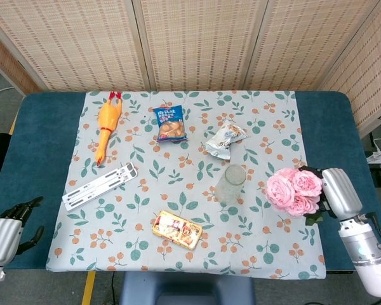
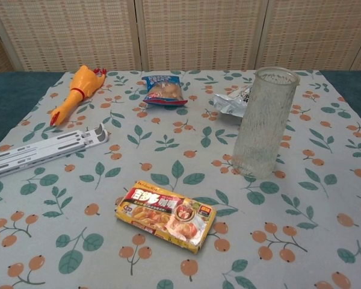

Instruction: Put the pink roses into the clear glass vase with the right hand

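right hand (image 1: 338,190) grips the pink roses (image 1: 293,190), blooms beside it toward the glass vase (image 1: 230,184)

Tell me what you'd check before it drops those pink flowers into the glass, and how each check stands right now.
1. Roses held: right hand holds the pink roses - ok.
2. Vase upright, mouth open: clear glass vase stands empty - ok.
3. Roses above the vase mouth: they are off to its right - not ok.
4. Stems pointing down: hidden behind blooms - cannot tell.
5. Clutter near the vase: silver packet lies just behind it, apart - ok.
6. Left hand out of the way: at the table's near left corner - ok.
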Controlling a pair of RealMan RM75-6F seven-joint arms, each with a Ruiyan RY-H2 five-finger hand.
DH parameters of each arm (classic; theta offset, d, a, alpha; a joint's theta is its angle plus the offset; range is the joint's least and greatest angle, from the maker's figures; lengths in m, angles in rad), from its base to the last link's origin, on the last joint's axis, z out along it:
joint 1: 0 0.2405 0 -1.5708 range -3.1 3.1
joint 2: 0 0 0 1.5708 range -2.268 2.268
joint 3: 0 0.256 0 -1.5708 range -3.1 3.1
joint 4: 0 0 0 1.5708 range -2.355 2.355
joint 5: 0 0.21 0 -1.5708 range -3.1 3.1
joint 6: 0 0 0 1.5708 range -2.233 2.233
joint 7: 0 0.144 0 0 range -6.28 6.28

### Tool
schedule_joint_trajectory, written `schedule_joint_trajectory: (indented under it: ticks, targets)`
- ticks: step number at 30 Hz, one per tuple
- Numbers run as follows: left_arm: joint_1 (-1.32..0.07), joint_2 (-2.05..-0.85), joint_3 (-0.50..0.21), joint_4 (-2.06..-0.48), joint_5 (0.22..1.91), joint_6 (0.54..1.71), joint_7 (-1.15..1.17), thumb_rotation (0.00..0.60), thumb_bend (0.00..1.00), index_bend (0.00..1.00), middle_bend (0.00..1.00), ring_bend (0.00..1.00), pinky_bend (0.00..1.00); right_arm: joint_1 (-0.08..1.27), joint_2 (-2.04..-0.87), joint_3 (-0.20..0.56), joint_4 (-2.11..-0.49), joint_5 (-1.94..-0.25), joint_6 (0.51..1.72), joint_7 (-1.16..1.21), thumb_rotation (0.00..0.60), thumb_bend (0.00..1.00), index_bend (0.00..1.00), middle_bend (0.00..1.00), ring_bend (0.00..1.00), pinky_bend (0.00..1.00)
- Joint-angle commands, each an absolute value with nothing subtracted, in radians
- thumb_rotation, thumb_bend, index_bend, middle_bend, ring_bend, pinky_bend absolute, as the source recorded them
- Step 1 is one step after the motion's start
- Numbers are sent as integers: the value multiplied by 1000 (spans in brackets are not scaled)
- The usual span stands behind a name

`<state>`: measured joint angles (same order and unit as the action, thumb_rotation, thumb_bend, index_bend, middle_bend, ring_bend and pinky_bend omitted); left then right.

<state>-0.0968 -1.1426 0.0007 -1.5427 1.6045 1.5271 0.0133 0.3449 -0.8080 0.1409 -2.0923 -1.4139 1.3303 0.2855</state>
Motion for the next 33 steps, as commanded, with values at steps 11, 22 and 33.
schedule_joint_trajectory:
  ticks: [11, 22, 33]
  targets:
    - [-95, -1141, -1, -1539, 1601, 1529, 7, 600, 371, 166, 297, 303, 460, 565, -836, 312, -2243, -1245, 1122, 264, 600, 714, 905, 1000, 1000, 1000]
    - [-93, -1141, -1, -1541, 1601, 1532, 11, 600, 372, 166, 297, 303, 460, 650, -900, 372, -2274, -1117, 1096, 187, 600, 718, 908, 1000, 1000, 1000]
    - [-94, -1142, 1, -1545, 1605, 1529, 23, 600, 371, 166, 298, 303, 460, 704, -909, 412, -2294, -1024, 1081, 131, 600, 718, 908, 1000, 1000, 1000]
